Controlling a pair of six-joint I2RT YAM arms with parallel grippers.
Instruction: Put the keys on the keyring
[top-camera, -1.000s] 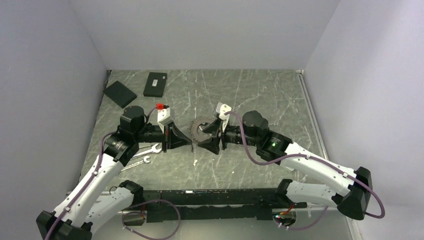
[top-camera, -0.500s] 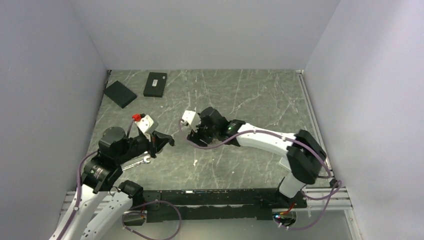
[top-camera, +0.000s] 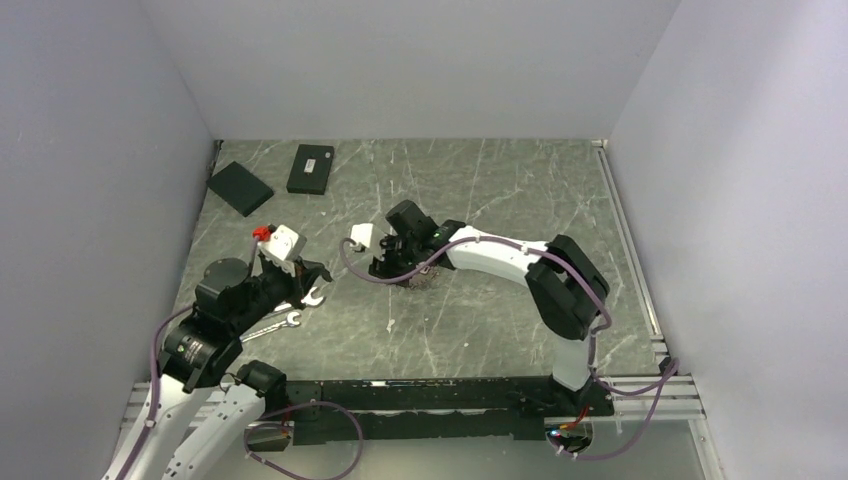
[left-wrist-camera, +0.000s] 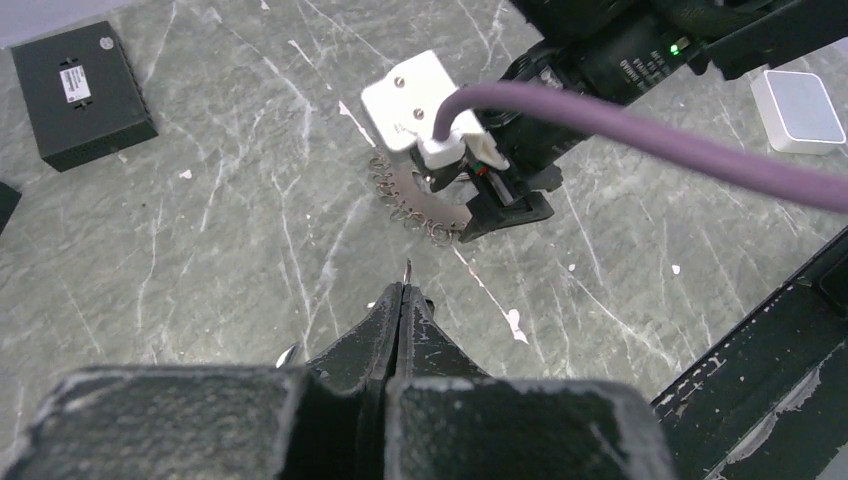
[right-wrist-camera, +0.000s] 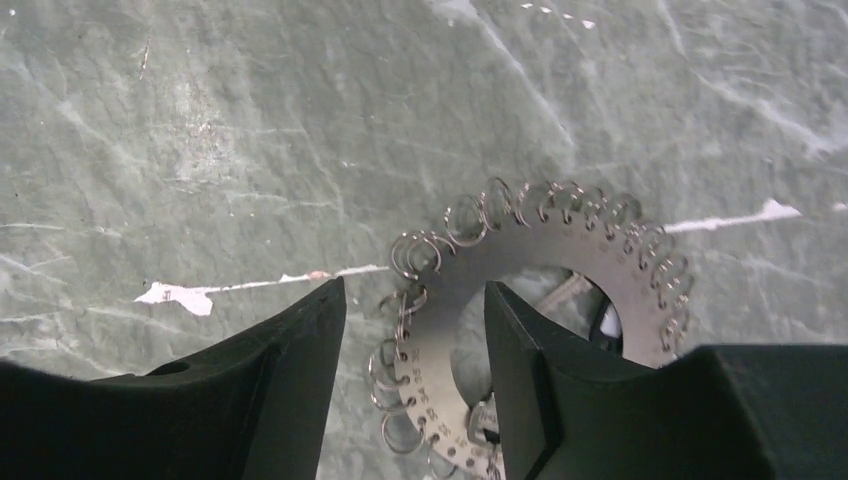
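Observation:
The keyring is a flat grey metal disc with numbered holes and a fringe of small wire rings. It lies on the marbled table, and it also shows in the left wrist view and dimly in the top view. My right gripper is open, with its jaws straddling the ring's left rim; it is at mid-table in the top view. A small key lies by the ring's inner hole. My left gripper is shut on a thin metal key tip, left of the ring.
Two silver wrenches lie under my left arm. Two flat black boxes lie at the back left; one shows in the left wrist view. Grey walls close in the table on three sides.
The ring already lay on the table below both grippers; it still lies there. My right arm came down over it, its gripper still open. My left arm drew back to the left.

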